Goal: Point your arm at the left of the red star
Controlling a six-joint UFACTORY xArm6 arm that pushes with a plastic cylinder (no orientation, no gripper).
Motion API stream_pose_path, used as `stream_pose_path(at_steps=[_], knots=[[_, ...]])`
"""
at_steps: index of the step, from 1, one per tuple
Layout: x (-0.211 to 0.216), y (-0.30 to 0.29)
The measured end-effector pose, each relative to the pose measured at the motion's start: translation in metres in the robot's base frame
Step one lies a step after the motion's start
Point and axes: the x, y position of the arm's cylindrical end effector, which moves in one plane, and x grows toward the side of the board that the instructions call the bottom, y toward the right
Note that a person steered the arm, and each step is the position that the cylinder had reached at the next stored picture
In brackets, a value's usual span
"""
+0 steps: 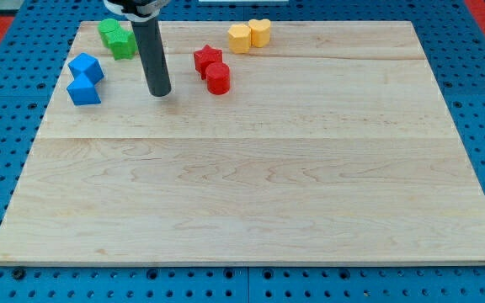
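The red star (208, 59) lies on the wooden board (251, 168) near the view's top, left of centre. A red cylinder (218, 78) touches it just below and to the right. My tip (159, 93) rests on the board to the left of the red star and a little below it, about a block's width away from it. The rod rises straight up out of the view's top.
Two green blocks (117, 38) sit at the top left corner. Two blue blocks (83, 79) lie left of my tip. A yellow block (240, 37) and a yellow heart (261, 32) sit at the top, right of the red star.
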Motion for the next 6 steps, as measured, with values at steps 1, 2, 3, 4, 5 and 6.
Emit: stream_pose_path(at_steps=[1, 2, 3, 4, 5, 6], knots=[[0.0, -0.014], [0.0, -0.03], [-0.001, -0.045], [-0.018, -0.042], [-0.038, -0.016], [-0.056, -0.001]])
